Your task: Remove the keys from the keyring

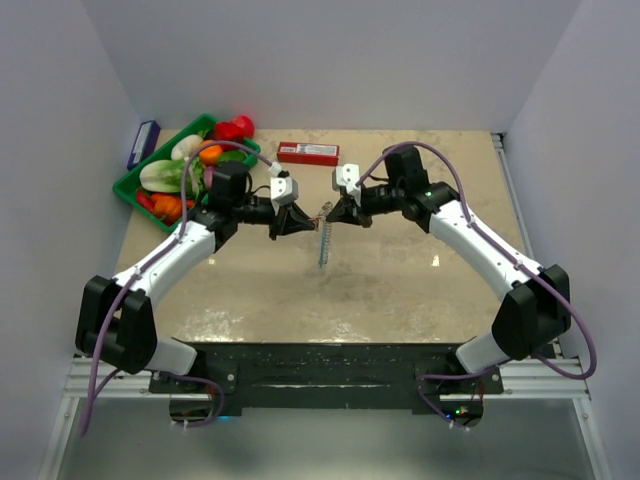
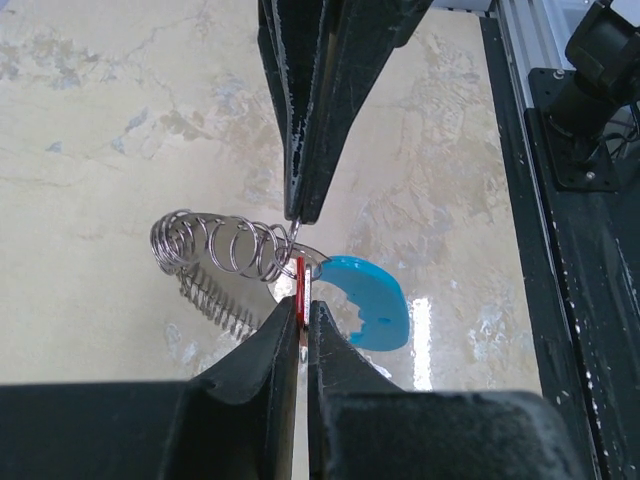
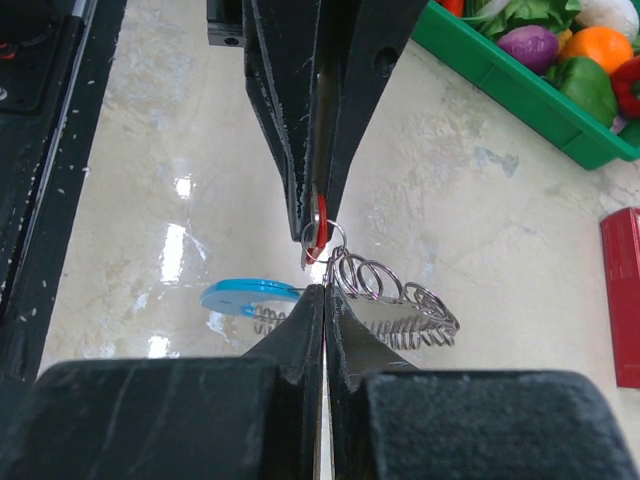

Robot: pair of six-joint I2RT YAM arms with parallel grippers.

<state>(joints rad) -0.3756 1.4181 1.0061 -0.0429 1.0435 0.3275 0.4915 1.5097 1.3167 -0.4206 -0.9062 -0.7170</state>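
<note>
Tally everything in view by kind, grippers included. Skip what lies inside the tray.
Grippers: 2 (left gripper, right gripper)
Boxes: 2 (red box, dark blue box)
Trays: 1 (green tray)
Keyrings: 1 (keyring, pinched by the right gripper, its red key by the left gripper)
Total: 6
</note>
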